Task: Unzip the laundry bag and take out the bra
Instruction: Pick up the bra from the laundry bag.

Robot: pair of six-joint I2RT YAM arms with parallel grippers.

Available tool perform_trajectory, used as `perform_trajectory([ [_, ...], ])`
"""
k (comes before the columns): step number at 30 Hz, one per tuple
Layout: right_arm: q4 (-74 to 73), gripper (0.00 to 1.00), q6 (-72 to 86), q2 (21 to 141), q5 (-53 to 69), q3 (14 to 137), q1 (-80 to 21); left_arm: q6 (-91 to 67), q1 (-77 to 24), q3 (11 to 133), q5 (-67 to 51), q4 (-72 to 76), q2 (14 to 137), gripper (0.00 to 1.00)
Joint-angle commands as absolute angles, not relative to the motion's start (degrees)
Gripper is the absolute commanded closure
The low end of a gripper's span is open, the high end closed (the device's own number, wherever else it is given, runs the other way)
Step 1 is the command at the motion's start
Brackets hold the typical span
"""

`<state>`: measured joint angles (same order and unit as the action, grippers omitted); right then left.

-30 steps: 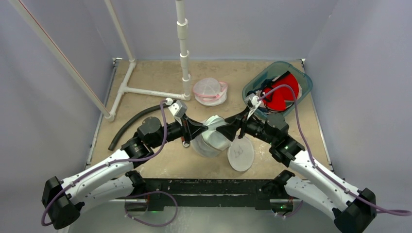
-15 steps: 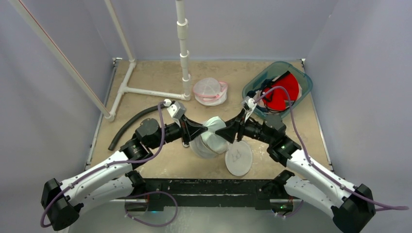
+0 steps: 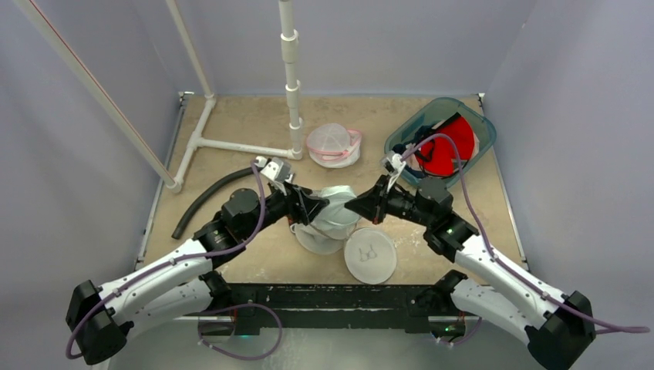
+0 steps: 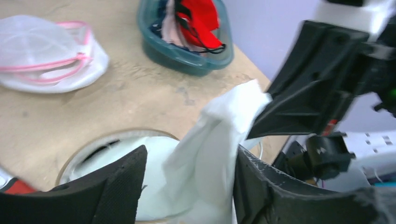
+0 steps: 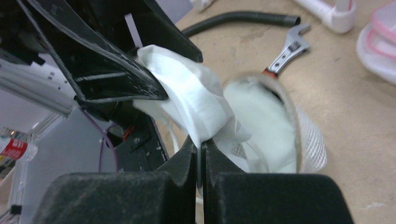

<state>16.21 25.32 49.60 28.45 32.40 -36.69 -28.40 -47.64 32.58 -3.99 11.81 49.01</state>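
**Bra half out, only right arm gripping**

The white bra [image 5: 187, 100] hangs mid-counter above the opened laundry bag [image 5: 266, 126]. The right gripper [image 5: 201, 149] has its jaws pinched on the bra; the left gripper [image 4: 187, 182] is letting go of it, jaws opening. Likely next: lift it clear. Room lies toward the bin [image 3: 439, 142].

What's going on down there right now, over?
Right hand pinching white bra. Left hand around it too. Laundry bag open, lying below. Nothing in the way.
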Motion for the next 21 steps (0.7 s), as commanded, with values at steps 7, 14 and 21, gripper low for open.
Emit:
perform_trajectory([
  [7,11.7,1.00,22.1,46.5,19.6,41.4,-36.7,-36.0,-47.4,31.6,11.3,0.9,42.7,0.35],
  [14,9.6,1.00,21.8,44.6,17.0,48.9,-36.7,-38.2,-47.4,32.6,19.2,-3.8,37.1,0.34],
  [21,3.3,1.00,19.5,47.2,17.1,61.0,-36.7,-33.1,-47.5,32.5,19.0,4.0,32.0,0.34],
])
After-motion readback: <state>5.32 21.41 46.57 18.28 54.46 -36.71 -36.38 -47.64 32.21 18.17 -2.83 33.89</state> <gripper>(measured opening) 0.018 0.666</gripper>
